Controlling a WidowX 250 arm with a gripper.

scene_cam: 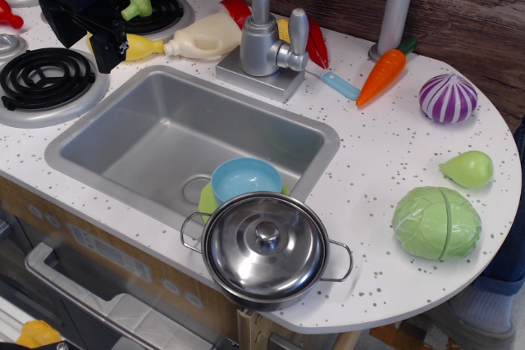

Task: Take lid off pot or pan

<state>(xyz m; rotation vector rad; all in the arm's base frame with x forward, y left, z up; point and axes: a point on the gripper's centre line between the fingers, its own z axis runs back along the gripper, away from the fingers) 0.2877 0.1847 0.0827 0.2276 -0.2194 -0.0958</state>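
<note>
The shiny steel pot (332, 261) stands on the white counter's front edge, just in front of the sink, with a wire loop handle on each side. The round domed steel lid (246, 260) sits on it, its small knob (267, 233) at the centre. My black gripper (84, 45) hangs at the far left over the stove burners, well away from the pot. Its jaws look apart and hold nothing.
A light-blue bowl (244, 178) sits in the steel sink (156, 133) on a green thing, right behind the pot. The faucet (264, 34), a carrot (382, 74), a purple onion (448, 97), a green pear (468, 168) and a cabbage (435, 222) are on the counter. Burners (45, 78) lie at the left.
</note>
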